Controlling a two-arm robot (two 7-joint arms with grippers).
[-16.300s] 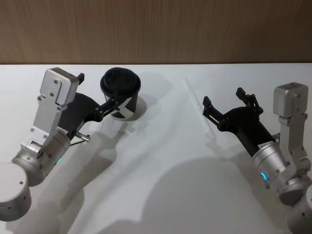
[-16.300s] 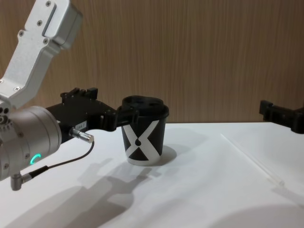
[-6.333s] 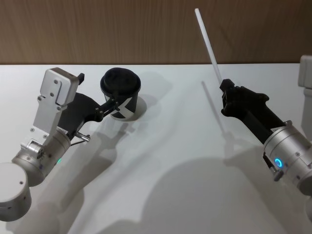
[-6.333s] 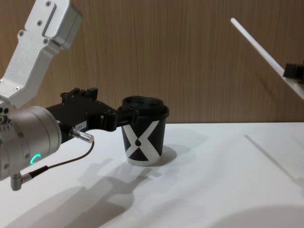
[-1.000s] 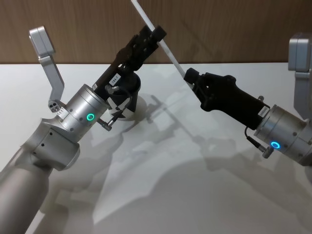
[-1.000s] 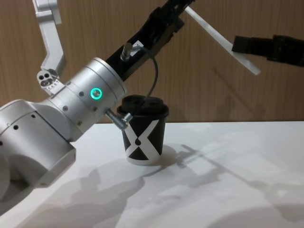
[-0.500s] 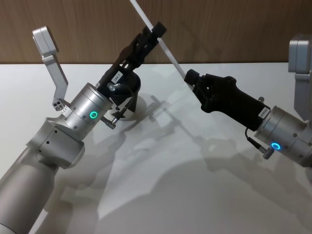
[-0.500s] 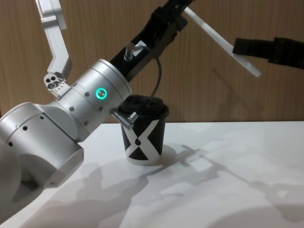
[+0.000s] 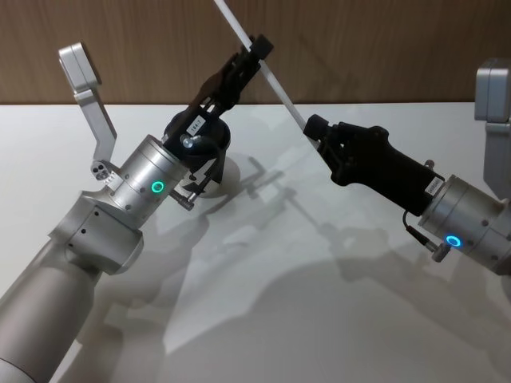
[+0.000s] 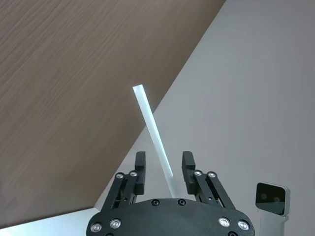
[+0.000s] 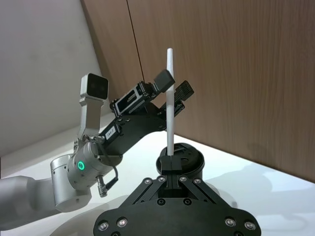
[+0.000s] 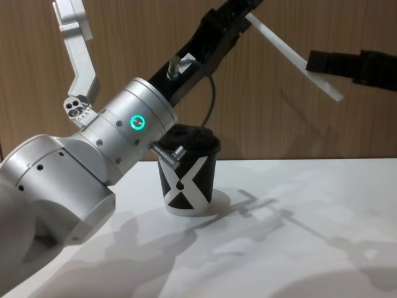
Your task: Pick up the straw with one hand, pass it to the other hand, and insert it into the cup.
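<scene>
The right gripper [image 9: 314, 128] pinches the low end of the straw [image 9: 275, 84], with its fingers pressed together on it. The straw is up in the air above the table [image 12: 291, 248]. It leans up and to the left, toward the wooden wall [image 12: 298, 124] on the far side.

Higher up the straw, the left gripper [image 10: 163, 167] has one finger on each side of it. These fingers are a little way apart. In the left wrist view there is a small gap between the straw and each finger, so this gripper has no hold on it. Behind the fingers, the left arm's silver wrist [image 12: 115, 146] slopes down to the near left.

The cup [image 12: 186, 183] stands upright on the far part of the table, left of the middle, under the left arm. Its lid is on. The straw's low end is high up and to the right of the cup, well apart from it.
</scene>
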